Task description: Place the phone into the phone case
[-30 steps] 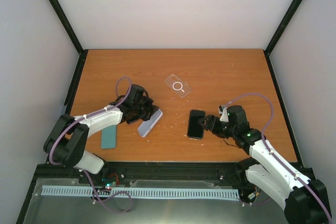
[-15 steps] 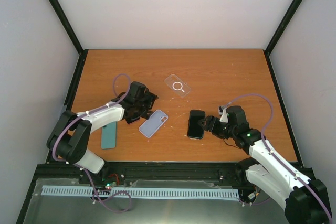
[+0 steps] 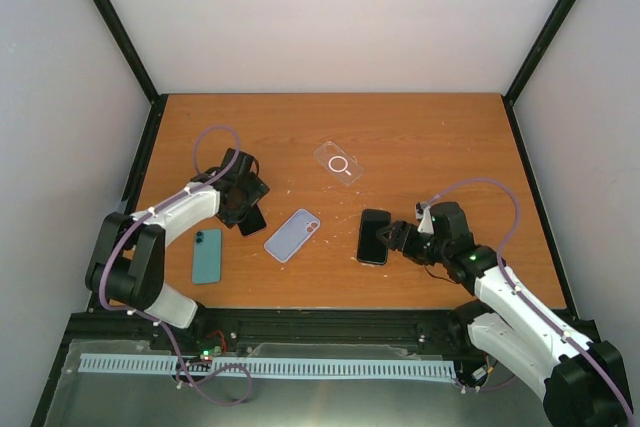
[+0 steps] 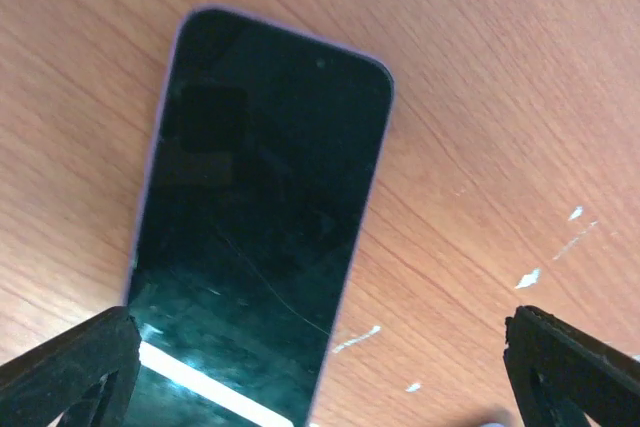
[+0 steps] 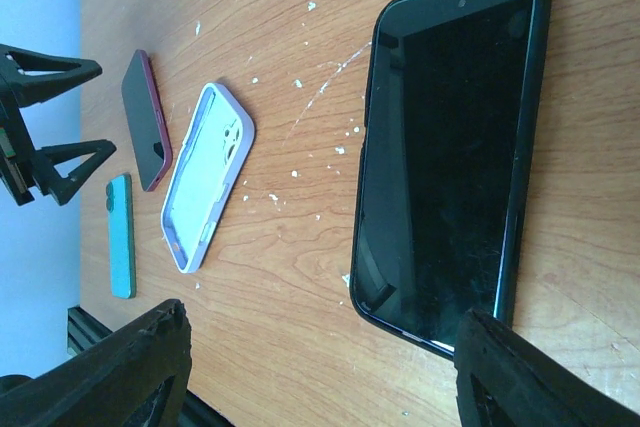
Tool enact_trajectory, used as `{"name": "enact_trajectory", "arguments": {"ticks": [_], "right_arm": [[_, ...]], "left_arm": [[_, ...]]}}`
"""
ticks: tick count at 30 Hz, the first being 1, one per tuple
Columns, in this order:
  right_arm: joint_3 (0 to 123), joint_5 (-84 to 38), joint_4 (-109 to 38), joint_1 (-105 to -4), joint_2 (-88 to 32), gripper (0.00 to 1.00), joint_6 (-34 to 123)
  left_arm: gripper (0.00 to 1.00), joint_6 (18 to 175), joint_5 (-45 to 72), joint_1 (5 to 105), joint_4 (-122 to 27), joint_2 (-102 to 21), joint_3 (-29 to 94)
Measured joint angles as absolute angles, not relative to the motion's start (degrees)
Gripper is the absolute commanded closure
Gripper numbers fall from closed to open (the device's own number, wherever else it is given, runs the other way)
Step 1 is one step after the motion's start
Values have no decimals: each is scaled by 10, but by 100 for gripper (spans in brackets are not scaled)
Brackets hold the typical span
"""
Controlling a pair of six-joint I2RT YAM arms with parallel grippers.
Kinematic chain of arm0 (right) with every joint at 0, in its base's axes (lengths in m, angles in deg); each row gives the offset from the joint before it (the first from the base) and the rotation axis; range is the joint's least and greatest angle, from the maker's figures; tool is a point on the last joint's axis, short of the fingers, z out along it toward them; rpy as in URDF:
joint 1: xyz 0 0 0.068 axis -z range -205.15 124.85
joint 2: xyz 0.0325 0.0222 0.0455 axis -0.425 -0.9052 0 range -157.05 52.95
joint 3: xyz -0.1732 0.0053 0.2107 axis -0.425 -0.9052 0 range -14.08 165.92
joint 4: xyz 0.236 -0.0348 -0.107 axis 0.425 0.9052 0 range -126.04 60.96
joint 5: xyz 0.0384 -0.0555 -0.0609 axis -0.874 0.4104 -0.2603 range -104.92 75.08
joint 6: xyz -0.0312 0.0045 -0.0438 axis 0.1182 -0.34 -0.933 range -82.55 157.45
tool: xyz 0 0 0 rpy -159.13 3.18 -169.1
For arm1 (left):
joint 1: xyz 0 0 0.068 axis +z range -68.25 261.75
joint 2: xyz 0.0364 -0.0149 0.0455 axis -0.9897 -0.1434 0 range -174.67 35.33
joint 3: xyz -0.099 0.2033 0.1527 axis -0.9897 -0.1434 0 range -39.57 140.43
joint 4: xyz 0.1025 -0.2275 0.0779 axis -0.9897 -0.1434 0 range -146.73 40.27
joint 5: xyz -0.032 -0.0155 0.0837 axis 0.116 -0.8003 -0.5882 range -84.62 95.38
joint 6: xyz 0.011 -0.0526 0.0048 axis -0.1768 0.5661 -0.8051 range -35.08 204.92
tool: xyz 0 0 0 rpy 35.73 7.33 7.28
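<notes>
Left gripper (image 4: 320, 352): your jaws stand wide apart, holding nothing; the purple-edged phone (image 4: 258, 217) lies flat just ahead of them.
Right gripper (image 5: 330, 357): jaws spread wide, empty; black phone (image 5: 445, 147) just ahead.
Lavender case (image 5: 207, 175): farther ahead of your right jaws, seemingly hollow side up.

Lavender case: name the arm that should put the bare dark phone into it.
Left. The left gripper is open right over the dark phone, a finger on either side, with the empty lavender case beside it. The right gripper is farther off, at the black cased phone.
</notes>
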State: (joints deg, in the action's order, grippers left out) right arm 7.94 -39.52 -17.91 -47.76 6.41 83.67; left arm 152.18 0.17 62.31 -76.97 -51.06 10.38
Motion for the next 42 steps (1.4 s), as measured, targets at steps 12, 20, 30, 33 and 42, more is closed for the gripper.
{"name": "enact_trajectory", "arguments": {"ticks": [12, 20, 30, 33, 42], "right_arm": [[79, -394, -191, -482, 56, 29, 839], [79, -392, -191, -483, 58, 29, 839], [79, -391, -191, -484, 58, 29, 839], [79, -391, -191, -484, 58, 29, 839], [79, -389, -192, -485, 57, 29, 839]], "left_arm": [[1, 1347, -30, 634, -820, -546, 153], [2, 1310, -23, 634, -817, -588, 150], [4, 1294, -21, 641, -811, -619, 150], [6, 1291, -23, 643, -808, -622, 151], [12, 1286, -38, 652, -796, -629, 152]]}}
